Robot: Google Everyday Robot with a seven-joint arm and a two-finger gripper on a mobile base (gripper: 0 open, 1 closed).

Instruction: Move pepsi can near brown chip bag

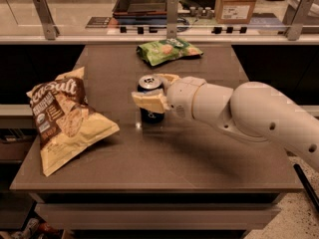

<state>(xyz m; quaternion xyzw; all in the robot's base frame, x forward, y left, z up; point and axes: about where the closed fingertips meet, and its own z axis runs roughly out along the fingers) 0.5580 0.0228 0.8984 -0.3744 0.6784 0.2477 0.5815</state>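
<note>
The pepsi can (150,114) is dark blue with a silver top and stands upright near the middle of the brown table (199,158). My gripper (155,89) reaches in from the right. One finger crosses the can's front and the other sits behind its top, so the gripper is shut on the can. The brown chip bag (62,118) is pale yellow with a dark brown panel. It lies at the table's left side, a short gap to the left of the can.
A smaller green chip bag (168,51) lies at the table's far edge, behind the can. My thick white arm (249,113) crosses the right half of the table. Beyond the table, a counter holds a black tray (142,1) and a cardboard box (234,4).
</note>
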